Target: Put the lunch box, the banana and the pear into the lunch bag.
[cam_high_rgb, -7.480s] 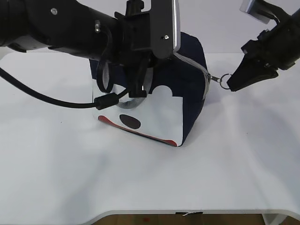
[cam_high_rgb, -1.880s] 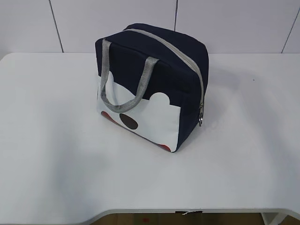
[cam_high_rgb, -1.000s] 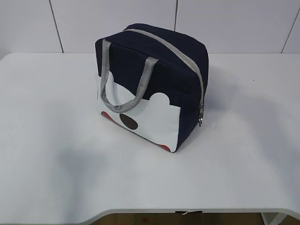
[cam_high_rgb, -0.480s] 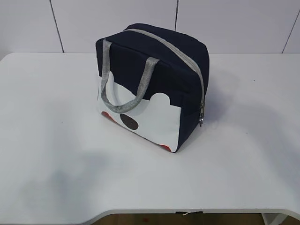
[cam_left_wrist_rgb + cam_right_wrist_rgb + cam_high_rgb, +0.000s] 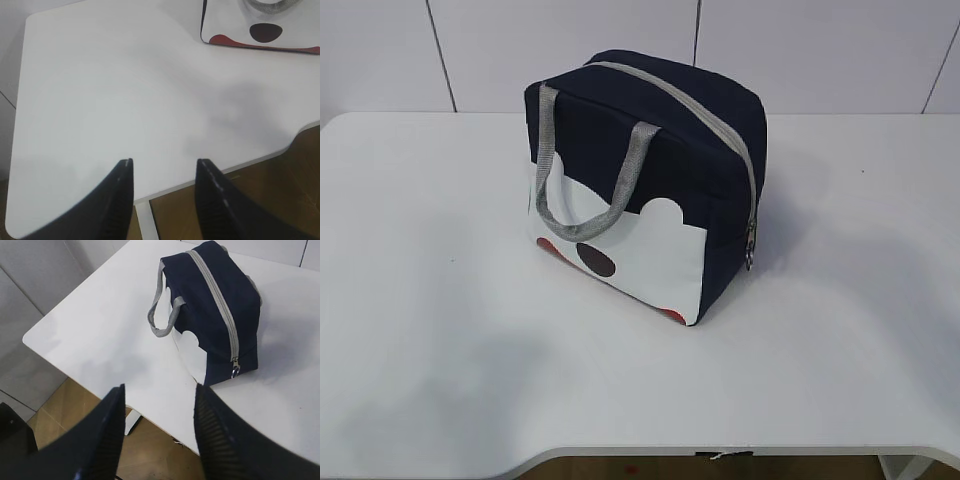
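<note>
The navy lunch bag (image 5: 650, 180) stands zipped shut on the white table (image 5: 440, 350), with its grey handles (image 5: 585, 175) hanging over the white dotted panel. Its zipper ring pull (image 5: 750, 255) hangs at the right side. The right wrist view shows the lunch bag (image 5: 215, 305) from above and from its zipper-pull end. In the left wrist view only the lunch bag's dotted lower corner (image 5: 260, 32) shows. My left gripper (image 5: 164, 162) is open over the table's front left edge, holding nothing. My right gripper (image 5: 160, 387) is open, well away from the bag, empty. The lunch box, banana and pear are out of view.
The table's front edge (image 5: 720, 452) runs along the bottom, with wooden floor (image 5: 240, 200) below it. A white tiled wall (image 5: 820, 50) stands behind the table. No arm shows in the exterior view.
Earlier, both arms were at the bag, the right gripper at the zipper ring. They have since withdrawn from the exterior view. Over the last second the bag has not moved.
</note>
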Controlling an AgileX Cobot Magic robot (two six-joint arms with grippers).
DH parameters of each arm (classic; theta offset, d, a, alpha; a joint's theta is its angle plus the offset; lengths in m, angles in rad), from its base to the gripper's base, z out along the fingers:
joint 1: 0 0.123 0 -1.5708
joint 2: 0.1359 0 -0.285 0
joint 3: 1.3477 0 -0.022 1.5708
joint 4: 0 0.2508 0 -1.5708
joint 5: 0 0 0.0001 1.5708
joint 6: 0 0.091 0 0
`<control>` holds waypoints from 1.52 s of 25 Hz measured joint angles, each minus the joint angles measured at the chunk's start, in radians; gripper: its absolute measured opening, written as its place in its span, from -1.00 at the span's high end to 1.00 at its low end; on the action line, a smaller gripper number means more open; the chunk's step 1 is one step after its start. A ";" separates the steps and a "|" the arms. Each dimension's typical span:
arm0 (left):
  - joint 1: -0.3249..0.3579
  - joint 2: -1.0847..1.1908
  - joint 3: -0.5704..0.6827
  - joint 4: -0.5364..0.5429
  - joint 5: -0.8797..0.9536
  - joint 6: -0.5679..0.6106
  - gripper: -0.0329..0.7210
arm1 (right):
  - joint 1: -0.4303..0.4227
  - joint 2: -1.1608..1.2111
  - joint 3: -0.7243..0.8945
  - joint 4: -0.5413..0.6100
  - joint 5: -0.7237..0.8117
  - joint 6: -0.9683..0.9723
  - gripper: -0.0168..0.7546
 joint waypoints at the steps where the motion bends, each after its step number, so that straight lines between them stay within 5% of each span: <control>1: 0.000 0.000 0.003 0.000 0.002 0.000 0.09 | 0.000 -0.009 0.000 -0.002 0.000 0.000 0.00; 20: 0.000 0.000 0.007 -0.124 0.023 -0.001 0.09 | 0.025 -0.261 0.013 -0.292 0.001 0.131 0.01; 38: 0.000 0.000 0.007 -0.116 0.023 -0.001 0.10 | 0.025 -0.599 0.308 -0.469 0.010 0.179 0.06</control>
